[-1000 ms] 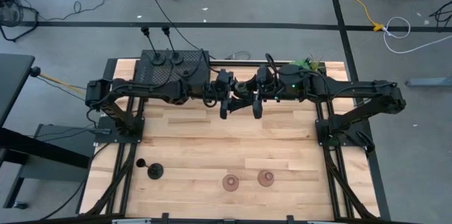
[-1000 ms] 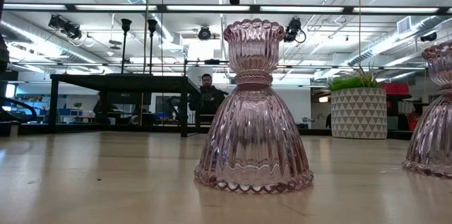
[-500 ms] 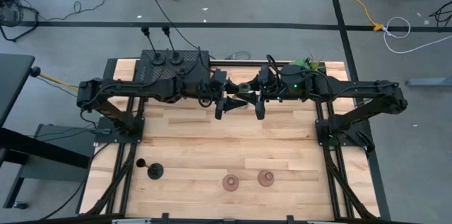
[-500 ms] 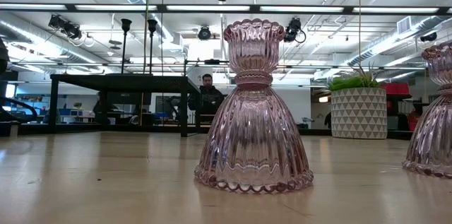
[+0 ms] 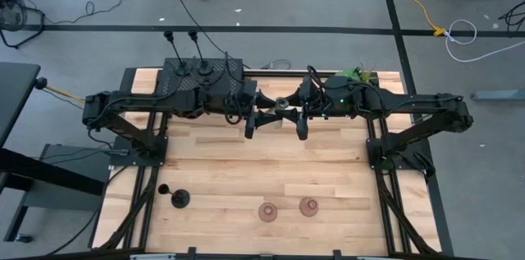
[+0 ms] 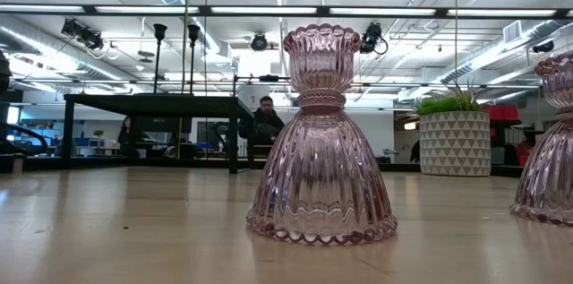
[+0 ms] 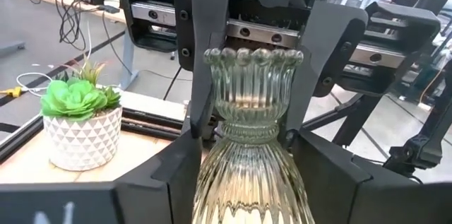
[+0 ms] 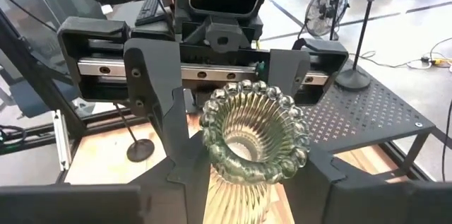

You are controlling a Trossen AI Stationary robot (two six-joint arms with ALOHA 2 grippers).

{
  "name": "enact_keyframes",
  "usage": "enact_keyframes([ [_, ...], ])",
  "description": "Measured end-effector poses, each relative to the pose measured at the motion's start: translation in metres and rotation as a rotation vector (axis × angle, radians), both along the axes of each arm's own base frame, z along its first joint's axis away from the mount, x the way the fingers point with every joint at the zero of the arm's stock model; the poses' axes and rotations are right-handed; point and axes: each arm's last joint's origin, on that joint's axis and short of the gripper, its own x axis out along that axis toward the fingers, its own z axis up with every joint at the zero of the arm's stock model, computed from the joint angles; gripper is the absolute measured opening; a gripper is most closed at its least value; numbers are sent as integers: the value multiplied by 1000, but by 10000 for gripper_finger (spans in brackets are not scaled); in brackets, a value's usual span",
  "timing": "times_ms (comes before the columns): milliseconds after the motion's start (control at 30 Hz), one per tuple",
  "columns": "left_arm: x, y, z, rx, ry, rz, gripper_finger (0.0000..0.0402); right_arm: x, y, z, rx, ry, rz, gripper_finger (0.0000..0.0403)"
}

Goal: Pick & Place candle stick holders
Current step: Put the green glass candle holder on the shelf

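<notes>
A pale green ribbed glass candle stick holder (image 7: 251, 104) stands upright in the air over the far middle of the table (image 5: 262, 170), between my two grippers. My left gripper (image 5: 267, 115) comes from the left and is part open around its wide skirt. My right gripper (image 5: 293, 115) comes from the right and is shut on its cup. Two pinkish glass holders (image 5: 268, 211) (image 5: 308, 206) stand on their bases near the front edge. A black holder (image 5: 178, 198) is on the table at the front left. Two black holders (image 5: 182, 67) (image 5: 201, 69) stand on the black mesh box (image 5: 217, 71). My left gripper has the holder's flared skirt (image 7: 212, 185) between its two fingers, which come in level from the table's left. The holder stands upright in the hold, cup up, clear of the table. My right gripper's fingers (image 7: 198, 75) stand against two opposite sides of the cup (image 7: 215, 75) and the neck below it. They come from the table's right, slanting slightly down. The cup's open mouth (image 8: 247, 146) faces up.
A green plant in a white pot (image 5: 354, 74) stands at the far right, behind my right arm. The mesh box fills the far left corner. Bare wood lies between the arms and the holders near the front edge. A person (image 6: 264, 118) sits in the room beyond the table.
My left gripper has drawn back a little toward the table's left edge, tipping up to level. My right gripper has kept its place. The glass holder stays upright in the air between them.
</notes>
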Motion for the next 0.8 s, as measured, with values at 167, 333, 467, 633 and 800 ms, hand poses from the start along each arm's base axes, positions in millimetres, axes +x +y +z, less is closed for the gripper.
enact_keyframes([
  [167, 0, 0, -1, -3, 6, -4, 184, 0, 0, 0, 0, 2, 0, 153],
  [333, -4, -1, 3, -1, -2, -13, 167, 0, 0, 1, 0, -12, 1, 153],
  [467, -7, -1, 5, 8, 0, -13, 127, 1, 0, 2, -4, -18, 0, 153],
  [633, -9, -1, 6, 3, 5, -12, 125, 1, 0, 2, -12, -23, -1, 153],
  [800, -8, -2, -4, -23, 76, -30, 8, -3, -2, 16, -26, -116, -32, 153],
])
